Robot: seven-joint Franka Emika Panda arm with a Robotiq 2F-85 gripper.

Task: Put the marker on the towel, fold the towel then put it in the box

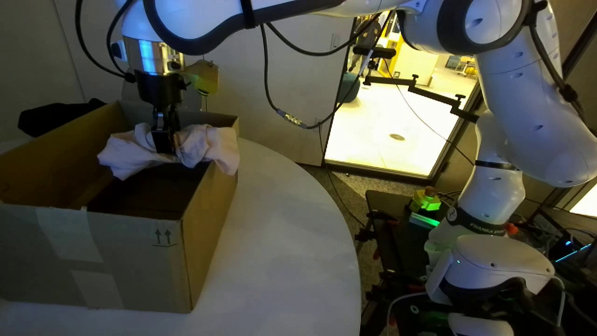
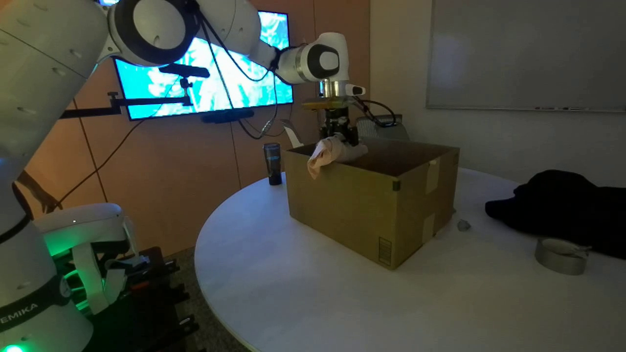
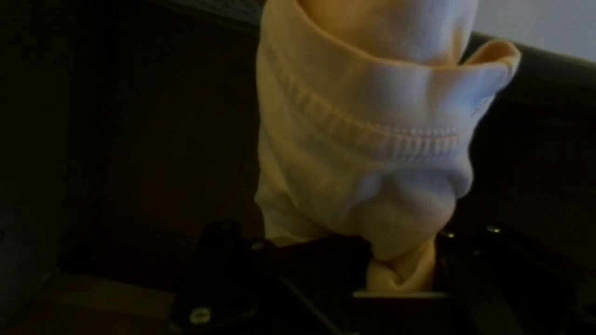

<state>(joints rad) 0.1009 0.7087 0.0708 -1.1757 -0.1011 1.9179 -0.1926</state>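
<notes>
Nearest to me, the corrugated cardboard box [image 1: 133, 252] stands on the round white table [image 1: 289, 224], open at the top, with two printed arrows [image 1: 164, 236] on its near wall. Behind this wall the inside is dark; I judge that it has room enough for the bundle. Farther, towards the far right corner, the Robotiq gripper [image 1: 166, 144] points down and is clenched on the middle of the pinkish towel [image 1: 205, 142], which looks bunched rather than neatly folded. The towel's left part hangs above the inside of the box, but its right end crosses the right rim and droops outside, as both exterior views show. In the wrist view I notice a stitched hem [image 3: 409, 144] and a narrow twist of cloth going into the grip. The marker I do not see; whether it is wrapped inside, I cannot tell.

To do the lowering well, the arm should first rise a little and go left, so that the drooping end clears the rim. Then it should descend gently, keeping the bundle level, because a hidden marker could slip out, and release only near the bottom.
</notes>
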